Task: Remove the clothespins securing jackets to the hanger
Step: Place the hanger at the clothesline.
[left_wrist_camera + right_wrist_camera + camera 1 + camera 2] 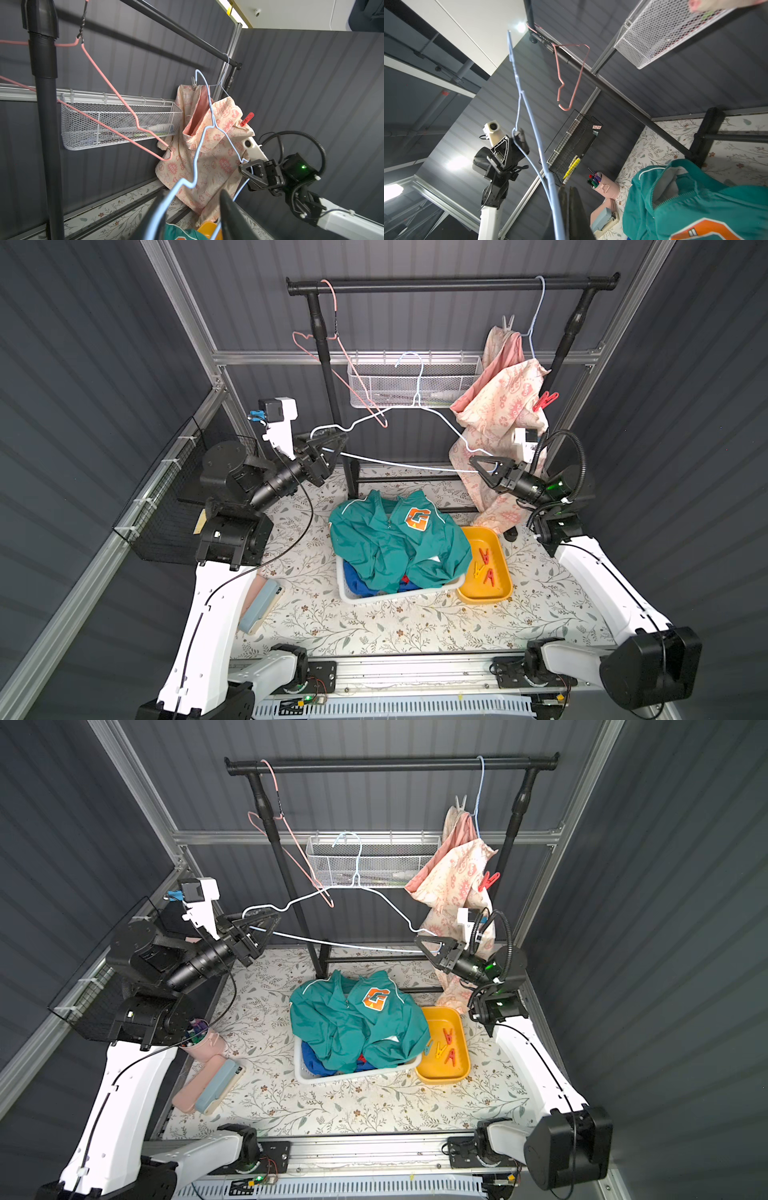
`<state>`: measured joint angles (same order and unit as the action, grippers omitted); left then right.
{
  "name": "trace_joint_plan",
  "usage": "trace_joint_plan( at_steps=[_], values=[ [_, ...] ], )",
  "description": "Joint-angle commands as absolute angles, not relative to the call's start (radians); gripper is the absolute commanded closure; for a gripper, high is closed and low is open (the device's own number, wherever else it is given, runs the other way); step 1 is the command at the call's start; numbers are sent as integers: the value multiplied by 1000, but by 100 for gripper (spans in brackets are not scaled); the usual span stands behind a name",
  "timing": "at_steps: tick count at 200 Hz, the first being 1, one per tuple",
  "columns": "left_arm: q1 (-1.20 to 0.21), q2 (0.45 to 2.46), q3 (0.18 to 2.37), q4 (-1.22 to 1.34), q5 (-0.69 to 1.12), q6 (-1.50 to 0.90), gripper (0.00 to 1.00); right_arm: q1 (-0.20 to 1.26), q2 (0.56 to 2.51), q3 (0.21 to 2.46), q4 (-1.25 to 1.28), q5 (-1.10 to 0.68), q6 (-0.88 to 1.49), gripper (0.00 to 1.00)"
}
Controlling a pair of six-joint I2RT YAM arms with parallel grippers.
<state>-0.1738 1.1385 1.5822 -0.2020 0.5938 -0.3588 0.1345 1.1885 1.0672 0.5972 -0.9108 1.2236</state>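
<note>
Looking across the setup, the black garment rack [453,283] stands at the back of the floral desk [374,626]. The cream jacket [498,406] hangs off the rack's right end, while the teal jacket [386,547] lies heaped over a blue jacket [355,576] in the white basket [345,583], with the yellow tray [500,580] just beside it. Between the arms, a bare blue hanger [539,145] is stretched out above the desk! The right gripper [478,462] has its fingers pinched tight on one corner of the wire. The left gripper [338,441] has its fingers parted, the other corner lying between them. Now the small stuff: a red clothespin [545,401] bites the cream jacket's edge, above the right fingers and clear of them. A whitish clothespin [508,322] grips the jacket's top, well apart from both sets of fingers, and loose clothespins [485,562] lie in the tray.
</note>
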Motion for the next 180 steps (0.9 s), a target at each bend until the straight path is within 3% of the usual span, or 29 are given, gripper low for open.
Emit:
trace_joint_plan(
  at_steps=[1,31,49,82,121,180],
  values=[
    [-178,1138,1580,-242,561,-306,26,101,1123,1148,546,-916,1226,100],
    [-178,1130,1585,-267,555,-273,10,42,1044,1259,348,-961,1181,100],
    [-178,1119,1586,-279,552,-255,1,13,993,1354,75,-962,1034,100],
    [-178,1102,1582,-303,561,-204,1,-29,956,1510,-297,-922,821,100],
    [-178,1081,1568,-309,548,-189,1,-31,972,1809,-713,-665,527,100],
    [-179,1077,1510,-268,582,-209,1,-29,1153,2144,-746,-545,397,100]
  ],
)
